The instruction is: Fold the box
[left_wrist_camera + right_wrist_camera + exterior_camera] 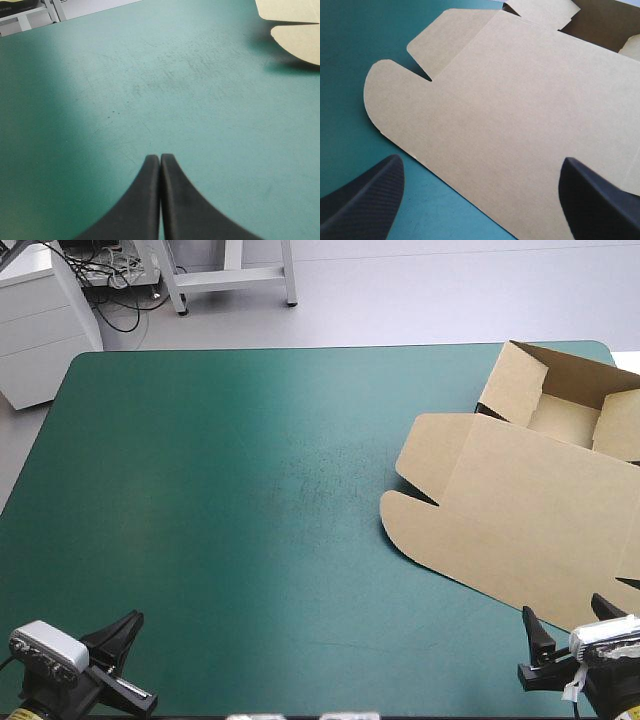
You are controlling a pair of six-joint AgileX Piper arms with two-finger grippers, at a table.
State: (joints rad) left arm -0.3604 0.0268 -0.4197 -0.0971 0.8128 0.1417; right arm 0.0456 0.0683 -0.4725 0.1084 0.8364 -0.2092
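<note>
Brown box (520, 500) at the table's (200, 540) far right corner, tray (565, 420) raised, lid (520, 125) flat. My right claw (481, 161) spread at the lid's near edge; left claw (160, 157) pressed together. I'd pinch that edge squarely.

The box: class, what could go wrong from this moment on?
The box sits near the table's far right corner; a push might slide it off. Its lid lies flat, so the open right gripper may slip over it. The left gripper, shut and far off, cannot steady it.
</note>
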